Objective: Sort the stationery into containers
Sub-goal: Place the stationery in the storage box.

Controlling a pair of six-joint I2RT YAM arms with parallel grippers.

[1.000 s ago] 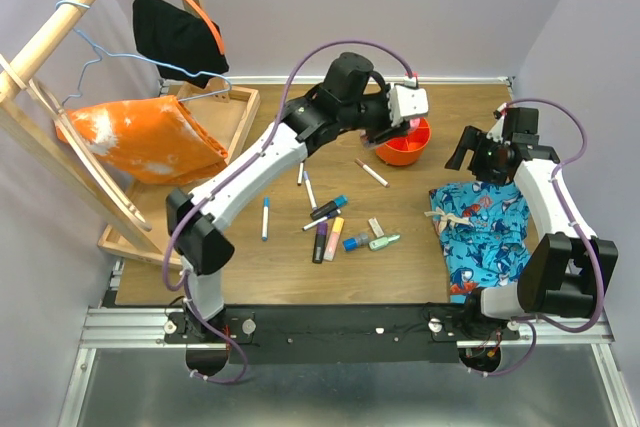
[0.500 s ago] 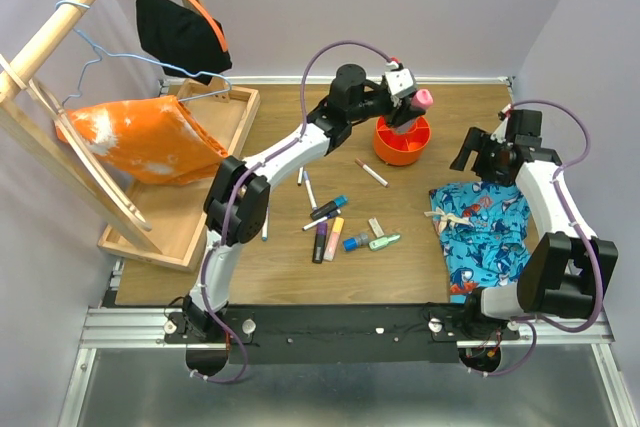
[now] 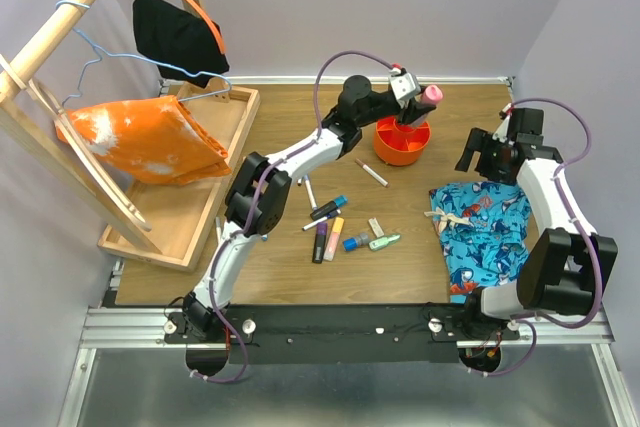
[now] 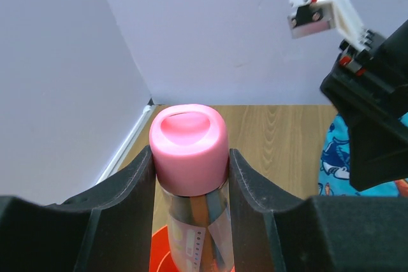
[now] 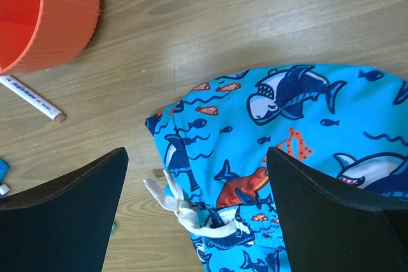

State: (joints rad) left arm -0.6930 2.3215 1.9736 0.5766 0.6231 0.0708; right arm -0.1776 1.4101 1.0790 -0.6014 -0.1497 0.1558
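My left gripper (image 3: 418,107) is shut on a stubby marker with a pink cap (image 3: 430,95), held tilted just above the round orange-red pot (image 3: 402,144). In the left wrist view the pink cap (image 4: 189,139) sits between both fingers (image 4: 127,189), with the pot's rim (image 4: 160,254) below it. Several pens and markers lie loose on the table: a red-tipped white pen (image 3: 371,173), a blue-capped pen (image 3: 266,217), a purple marker (image 3: 320,242), a green marker (image 3: 384,241). My right gripper (image 3: 472,153) is open and empty, over blue shark-print shorts (image 5: 293,132).
The blue shorts (image 3: 482,232) lie at the right. A light-wood tray (image 3: 215,182) with an orange cloth (image 3: 140,137) stands at the left under a wooden hanger rack (image 3: 60,22) with a black cloth (image 3: 180,37). The right wrist view shows the pot's wall (image 5: 51,17).
My left arm has stretched farther over the pot and tipped its gripper up, so the pink-capped marker now shows at the pot's far right side. The right arm has barely moved.
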